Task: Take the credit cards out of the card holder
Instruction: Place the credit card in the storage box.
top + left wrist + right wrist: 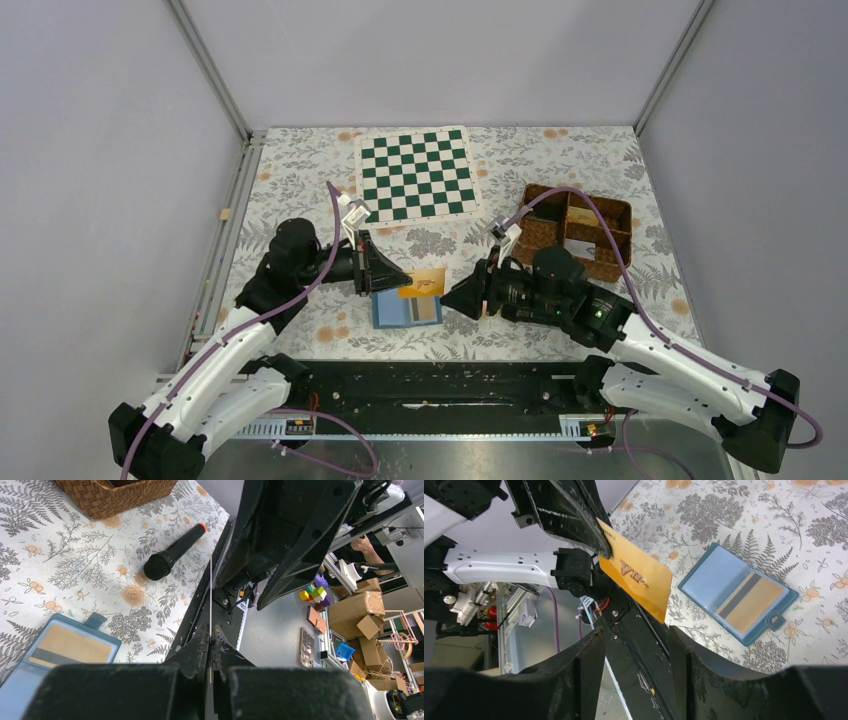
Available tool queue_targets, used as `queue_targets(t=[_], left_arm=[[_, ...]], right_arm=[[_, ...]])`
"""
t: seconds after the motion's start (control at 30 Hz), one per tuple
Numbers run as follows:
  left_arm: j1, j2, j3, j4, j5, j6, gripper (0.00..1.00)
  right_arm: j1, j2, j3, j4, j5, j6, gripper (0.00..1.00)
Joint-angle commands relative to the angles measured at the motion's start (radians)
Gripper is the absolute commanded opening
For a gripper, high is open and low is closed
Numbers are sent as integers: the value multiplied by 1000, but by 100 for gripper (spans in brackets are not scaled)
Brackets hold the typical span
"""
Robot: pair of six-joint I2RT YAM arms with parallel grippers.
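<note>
The left gripper [211, 630] is pinching a thin glossy gold credit card [636, 577] in the air, high above the open blue card holder [407, 310], which is lying flat with a second card [749, 602] sitting in its pocket, while the right gripper [462, 298] is gaping in the air by the held card, with a wicker basket [605, 268] beyond.
</note>
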Motion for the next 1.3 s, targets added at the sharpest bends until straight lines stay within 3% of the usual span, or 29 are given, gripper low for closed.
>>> queue_targets(t=[0.0, 0.27, 0.5, 0.57, 0.6, 0.7, 0.87, 1.0, 1.13, 1.27], left_arm=[[-1, -6, -3, 86, 54, -13, 0], [-1, -13, -31, 166, 80, -70, 0], [-1, -10, -35, 186, 76, -96, 0], [-1, 0, -33, 186, 77, -107, 2], [-1, 5, -26, 168, 70, -106, 11], [0, 18, 7, 73, 16, -73, 52], [1, 18, 83, -120, -88, 42, 98], [-1, 46, 158, -281, -146, 145, 99], [-1, 49, 156, -322, -302, 169, 99], [-1, 74, 137, -355, -450, 198, 99]], right_arm=[[-41, 21, 25, 120, -93, 21, 56], [-67, 61, -2, 227, -133, 56, 44], [-101, 52, -44, 311, -154, 97, 5], [-110, 54, -47, 317, -159, 99, 0], [-117, 53, -47, 315, -158, 95, 0], [-172, 40, -34, 260, -154, 94, 0], [-388, 26, 55, 38, -214, 45, 0], [-624, 77, 165, -172, -292, -40, 0], [-881, 209, 308, -308, -381, -108, 0], [-1024, 383, 474, -503, -321, -234, 0]])
